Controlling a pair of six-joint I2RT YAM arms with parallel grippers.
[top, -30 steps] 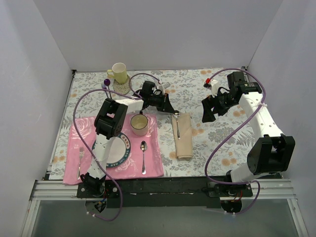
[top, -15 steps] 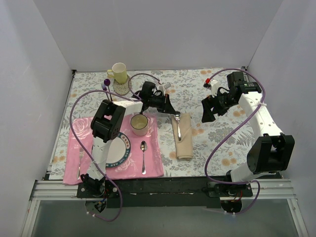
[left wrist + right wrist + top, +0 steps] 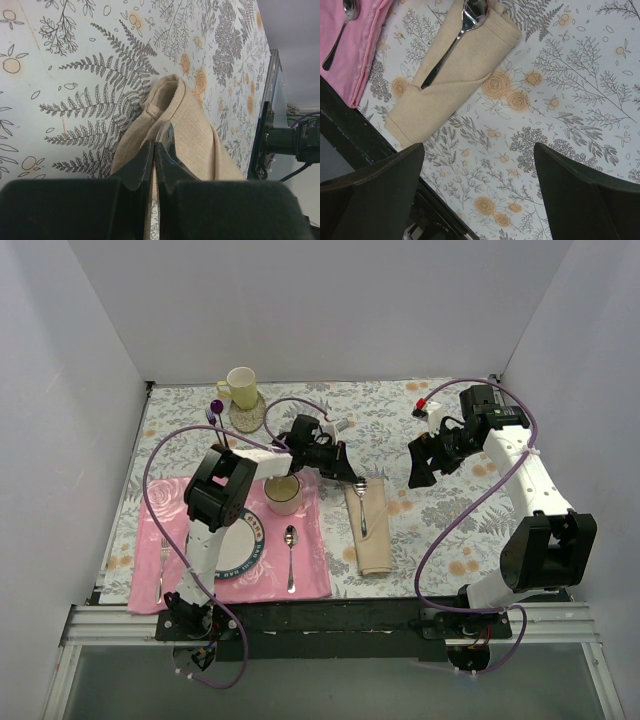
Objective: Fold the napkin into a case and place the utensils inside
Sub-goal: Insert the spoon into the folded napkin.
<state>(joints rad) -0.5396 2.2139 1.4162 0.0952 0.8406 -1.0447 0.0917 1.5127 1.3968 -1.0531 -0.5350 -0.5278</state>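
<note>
The beige napkin lies folded into a narrow case on the floral tablecloth, right of the pink placemat. A silver spoon lies lengthwise on it, bowl at the far end, handle along the fold. My left gripper is shut at the case's far end; in the left wrist view its tips meet at the spoon's bowl, over the cloth, with the bowl's edge between them. My right gripper hangs open to the case's right, above bare tablecloth.
The pink placemat carries a plate, a cup, another spoon and a fork. A yellow mug and a purple-handled fork stand far left. The table's black front rail is near.
My left gripper has moved slightly toward the near side, at the case's far end. The case and spoon have shifted slightly nearer. The right arm has stayed still.
</note>
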